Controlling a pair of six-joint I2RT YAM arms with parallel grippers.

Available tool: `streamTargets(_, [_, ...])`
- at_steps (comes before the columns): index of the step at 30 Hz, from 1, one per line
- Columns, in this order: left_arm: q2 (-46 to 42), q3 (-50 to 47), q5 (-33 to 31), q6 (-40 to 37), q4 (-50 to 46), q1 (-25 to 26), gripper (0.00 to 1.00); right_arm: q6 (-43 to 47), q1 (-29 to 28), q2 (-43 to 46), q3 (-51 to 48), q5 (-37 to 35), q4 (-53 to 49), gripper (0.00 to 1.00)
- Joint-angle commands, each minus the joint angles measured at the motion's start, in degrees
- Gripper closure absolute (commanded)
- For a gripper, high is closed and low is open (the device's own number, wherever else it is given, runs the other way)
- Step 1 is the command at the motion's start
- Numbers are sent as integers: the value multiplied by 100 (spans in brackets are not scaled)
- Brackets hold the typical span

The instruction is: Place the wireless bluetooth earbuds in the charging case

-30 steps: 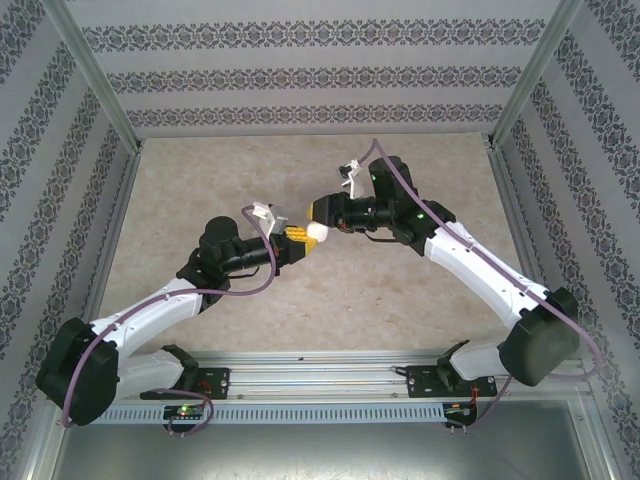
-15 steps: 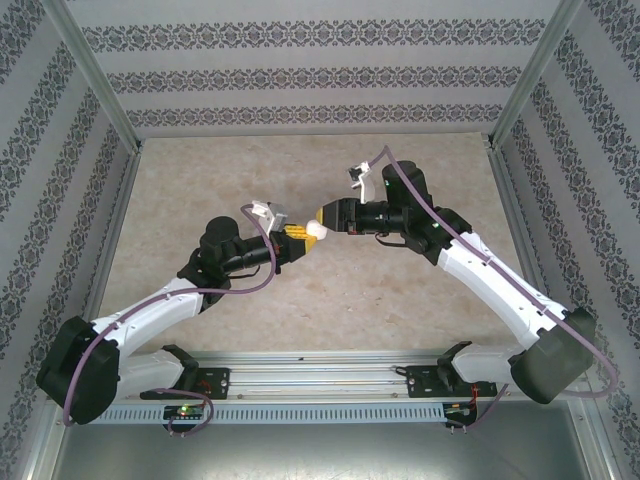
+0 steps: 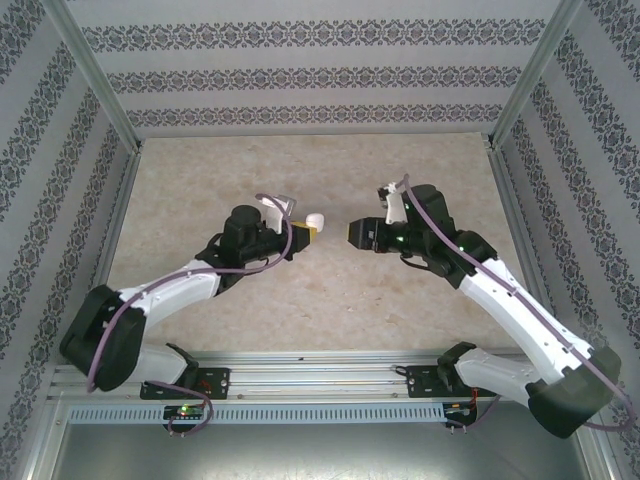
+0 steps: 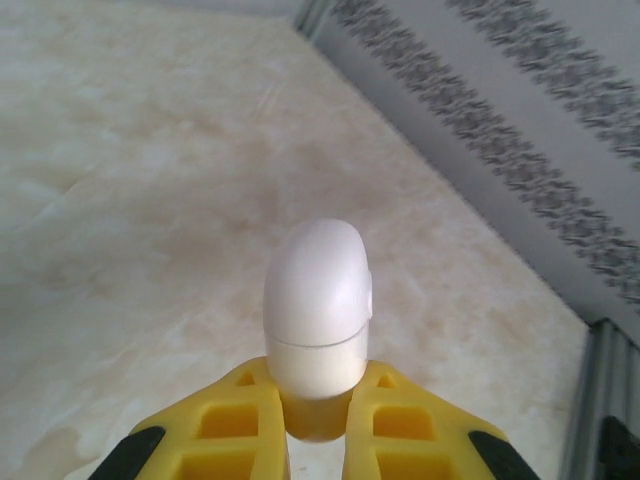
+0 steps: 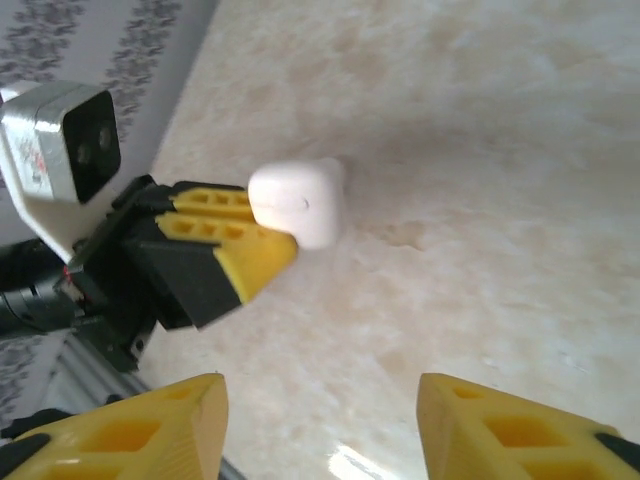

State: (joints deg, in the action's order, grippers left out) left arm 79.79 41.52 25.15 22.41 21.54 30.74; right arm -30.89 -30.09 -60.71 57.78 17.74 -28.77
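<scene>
A white rounded charging case with its lid down is held above the table, and my left gripper is shut on its lower end. In the left wrist view the case sticks up from between the yellow fingers, with a seam line across it. My right gripper hangs open a short way right of the case, touching nothing. The right wrist view looks past its spread yellow fingers at the case in the left gripper's fingers. The earbuds are out of view.
The beige marbled tabletop lies below both grippers. Patterned walls and aluminium frame posts close in the back and sides. The arm bases sit on a rail at the near edge.
My right gripper has let go of the case, opened and drawn back to the right. The left arm has swung down, carrying the case a little nearer the table.
</scene>
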Motion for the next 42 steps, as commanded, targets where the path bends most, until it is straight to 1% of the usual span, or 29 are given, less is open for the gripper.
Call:
streamTargets(1, [418, 343, -526, 200, -570, 4, 99, 440, 71, 294, -162, -713, -400, 42])
streamTargets(4, [939, 510, -650, 265, -764, -15, 99, 592, 138, 504, -383, -1203, -565, 35])
streamTargets(6, [1251, 685, -744, 345, -970, -31, 98, 562, 222, 603, -569, -1729, -718, 30])
streamTargets(8, [1535, 831, -789, 398, -1111, -46, 95, 455, 382, 648, -752, -2282, -939, 25])
streamTargets(10, [1801, 927, -805, 437, -1182, -58, 94, 472, 653, 657, -979, -2498, -941, 22])
streamTargets(12, [2001, 992, -820, 473, -1212, -68, 93, 492, 942, 640, -1175, -2509, -789, 19])
streamTargets(16, [2332, 1179, -855, 518, -1368, -91, 90, 811, 1393, 581, -1465, -2157, -282, 16])
streamTargets(18, [2409, 1294, -951, 501, -1533, -90, 85, 919, 1506, 536, -1526, -2160, -125, 15])
streamTargets(19, [2435, 1367, -1005, 479, -1633, -94, 79, 960, 1575, 517, -1540, -2183, -50, 14])
streamTargets(22, [2444, 1579, -1156, 354, -1979, -94, 62, 1026, 1718, 481, -1591, -2215, 166, 12])
streamTargets(25, [2397, 1874, -1290, 134, -2426, -102, 53, 1068, 1843, 461, -1665, -2105, 434, 10])
streamTargets(27, [2341, 2080, -1354, -47, -2723, -119, 48, 1076, 1888, 440, -1665, -2141, 508, 9])
streamTargets(32, [2122, 2596, -1608, -590, -3420, -213, 44, 1218, 1995, 373, -1732, -2436, 685, 4])
streamTargets(36, [1859, 2827, -1767, -962, -3748, -357, 43, 1314, 2097, 405, -1843, -2711, 841, 2])
streamTargets(39, [1601, 2817, -1862, -1256, -3815, -533, 41, 1368, 2178, 493, -1993, -2923, 1042, 2])
streamTargets(42, [1275, 2548, -1966, -1511, -3588, -790, 37, 1557, 2259, 621, -2293, -3098, 1498, 2])
